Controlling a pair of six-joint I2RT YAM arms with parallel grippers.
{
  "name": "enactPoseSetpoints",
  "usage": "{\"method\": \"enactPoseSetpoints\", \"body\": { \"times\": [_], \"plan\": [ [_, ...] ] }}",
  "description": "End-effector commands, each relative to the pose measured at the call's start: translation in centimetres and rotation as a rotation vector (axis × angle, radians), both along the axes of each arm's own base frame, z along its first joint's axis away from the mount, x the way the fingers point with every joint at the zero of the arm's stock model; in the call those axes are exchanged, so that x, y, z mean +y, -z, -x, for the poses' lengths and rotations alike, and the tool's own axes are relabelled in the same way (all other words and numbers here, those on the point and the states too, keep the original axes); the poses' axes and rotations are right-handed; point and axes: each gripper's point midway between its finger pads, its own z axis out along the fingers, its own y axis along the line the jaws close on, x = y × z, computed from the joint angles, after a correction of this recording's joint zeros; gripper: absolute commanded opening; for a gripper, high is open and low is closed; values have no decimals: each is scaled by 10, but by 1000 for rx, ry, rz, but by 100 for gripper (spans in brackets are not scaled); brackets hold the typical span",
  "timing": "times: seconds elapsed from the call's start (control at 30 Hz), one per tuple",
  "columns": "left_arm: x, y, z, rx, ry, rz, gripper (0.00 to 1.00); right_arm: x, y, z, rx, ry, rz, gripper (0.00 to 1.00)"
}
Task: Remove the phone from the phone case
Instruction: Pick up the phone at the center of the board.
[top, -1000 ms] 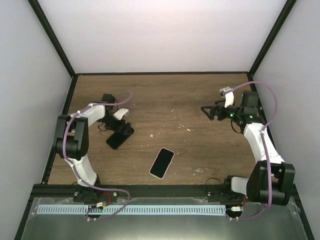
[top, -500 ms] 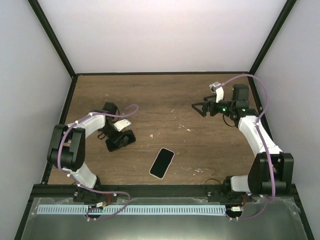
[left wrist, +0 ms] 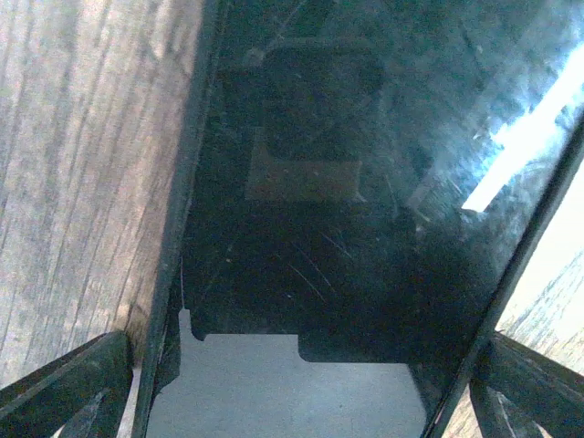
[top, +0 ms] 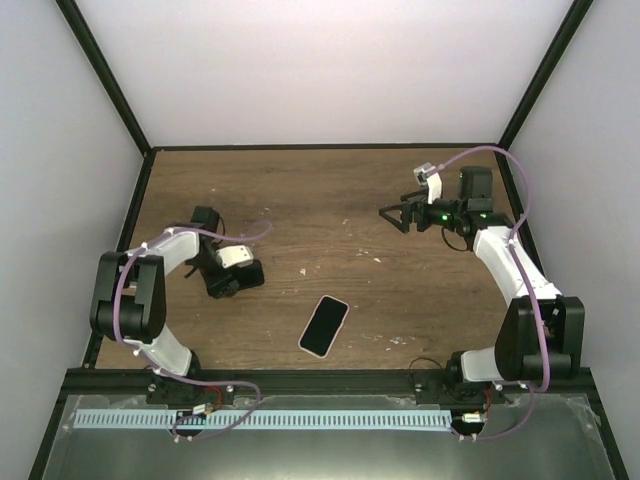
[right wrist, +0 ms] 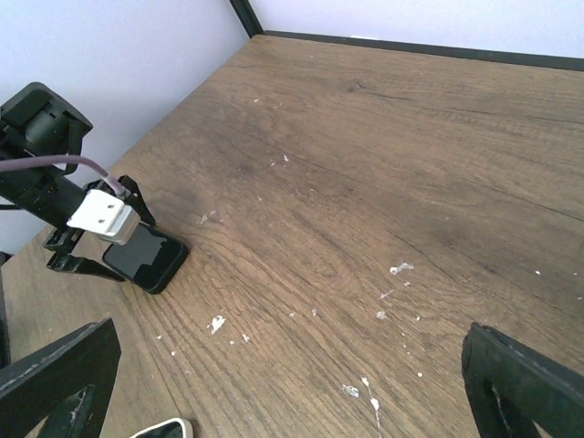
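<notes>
Left end effector (top: 221, 271) openly straddles the black phone case (left wrist: 347, 228) near the worktop's (top: 330, 190) left edge, while the phone (top: 323, 326) lies bare by the near edge. Right end effector (top: 391, 220) hovers wide open, far right. The case is best laid flat.
</notes>
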Motion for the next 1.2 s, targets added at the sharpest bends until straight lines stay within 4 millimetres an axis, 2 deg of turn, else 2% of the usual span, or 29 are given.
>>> {"method": "enactPoseSetpoints", "body": {
  "times": [0.0, 0.13, 0.27, 0.37, 0.47, 0.63, 0.8, 0.93, 1.17],
  "plan": [
    [6, 12, 10, -23, 143, -50, 100, 9, -17, -1, -12, -38, -38, 100],
    [1, 19, 12, -5, 198, -64, 96, 26, -15, -2, 20, -72, -54, 100],
    [-16, 21, 14, 34, 211, -25, 87, 49, -3, -3, 79, -89, -51, 100],
    [-29, 17, 9, 38, 182, 9, 74, 61, 9, -7, 169, -86, -79, 100],
    [-43, 4, -2, 19, 111, 76, 58, 63, 20, -19, 269, -2, -115, 100],
    [-60, -18, -20, -88, -13, 164, 42, 68, 17, -31, 260, 57, -180, 100],
    [-74, -48, -35, -176, -132, 255, 39, 90, 29, -42, 374, 55, -212, 100],
    [-86, -80, -46, -241, -216, 337, 39, 114, 38, -38, 429, 5, -241, 100],
    [-100, -125, -57, -320, -306, 432, 38, 162, 20, -18, 448, -100, -293, 98]
  ]
}}
